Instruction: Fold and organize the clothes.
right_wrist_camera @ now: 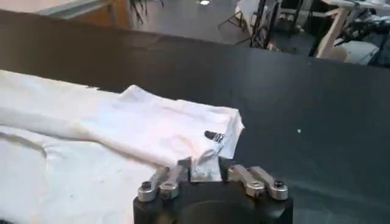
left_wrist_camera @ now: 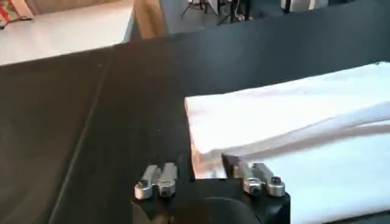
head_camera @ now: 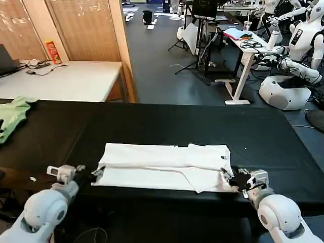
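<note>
The white T-shirt [head_camera: 162,163] lies folded into a long strip across the near part of the black table [head_camera: 177,121]. My left gripper [head_camera: 97,172] is at the strip's near left corner, with white cloth [left_wrist_camera: 292,122] partly filling the space between its jaws [left_wrist_camera: 207,165]. My right gripper [head_camera: 229,176] is at the near right corner. There the cloth [right_wrist_camera: 122,134] tents up into its jaws [right_wrist_camera: 203,167], beside a small black print mark [right_wrist_camera: 214,136]. Both grippers are open at the shirt's near edge.
A light green garment [head_camera: 12,116] lies at the table's far left edge. Behind it stands a white table [head_camera: 76,78] with a red-and-yellow can [head_camera: 52,51]. White robots [head_camera: 298,50] and a desk stand at the back right.
</note>
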Robot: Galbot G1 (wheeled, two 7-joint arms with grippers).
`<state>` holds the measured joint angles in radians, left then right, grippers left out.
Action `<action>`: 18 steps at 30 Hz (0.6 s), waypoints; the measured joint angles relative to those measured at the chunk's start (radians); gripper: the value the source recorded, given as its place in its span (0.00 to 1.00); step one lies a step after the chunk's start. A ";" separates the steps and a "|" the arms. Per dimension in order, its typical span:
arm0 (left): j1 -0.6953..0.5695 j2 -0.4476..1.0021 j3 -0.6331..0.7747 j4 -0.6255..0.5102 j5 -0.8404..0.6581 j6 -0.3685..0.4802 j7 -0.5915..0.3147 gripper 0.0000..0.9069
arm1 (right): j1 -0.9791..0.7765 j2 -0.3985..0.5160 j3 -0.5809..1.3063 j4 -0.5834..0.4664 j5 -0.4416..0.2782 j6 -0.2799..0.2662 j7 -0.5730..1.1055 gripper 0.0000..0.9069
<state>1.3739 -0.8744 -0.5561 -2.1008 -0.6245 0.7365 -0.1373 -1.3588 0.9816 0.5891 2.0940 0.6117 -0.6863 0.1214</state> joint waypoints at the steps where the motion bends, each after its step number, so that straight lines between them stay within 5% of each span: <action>1: -0.005 -0.004 -0.004 -0.001 0.000 0.000 -0.002 0.97 | 0.011 0.005 0.003 -0.006 0.002 0.021 0.008 0.97; 6: -0.070 -0.033 0.001 0.037 -0.092 0.000 -0.039 0.97 | 0.093 0.045 -0.018 -0.082 -0.039 0.097 0.020 0.97; 18: -0.295 -0.158 0.076 0.269 -0.152 0.000 -0.050 0.97 | 0.283 0.155 -0.116 -0.343 -0.041 0.130 0.072 0.97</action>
<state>1.0793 -1.0320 -0.4804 -1.8317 -0.7761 0.7364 -0.1868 -1.0760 1.1362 0.4729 1.7512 0.5702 -0.5559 0.1934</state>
